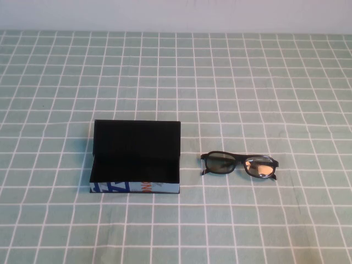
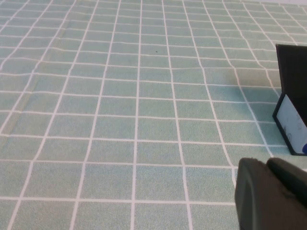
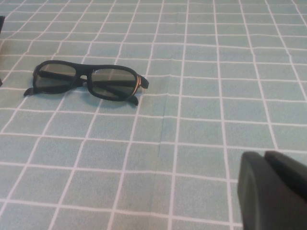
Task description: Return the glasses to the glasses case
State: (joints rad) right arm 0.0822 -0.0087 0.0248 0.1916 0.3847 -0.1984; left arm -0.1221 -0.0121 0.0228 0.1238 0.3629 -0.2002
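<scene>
The glasses case (image 1: pixel 136 137) stands open left of the table's centre, flap lid up, black lining showing, its light printed side facing me. It looks empty. One end of the case shows in the left wrist view (image 2: pixel 293 123). The black glasses (image 1: pixel 239 165) lie upright with folded arms on the cloth just right of the case, apart from it; they also show in the right wrist view (image 3: pixel 86 81). My left gripper (image 2: pixel 267 164) is shut and empty, low over the cloth left of the case. My right gripper (image 3: pixel 265 155) is shut and empty, right of the glasses. Neither arm shows in the high view.
A green cloth with a white grid (image 1: pixel 247 82) covers the whole table. A pale wall edge (image 1: pixel 176 14) runs along the far side. Nothing else stands on the cloth.
</scene>
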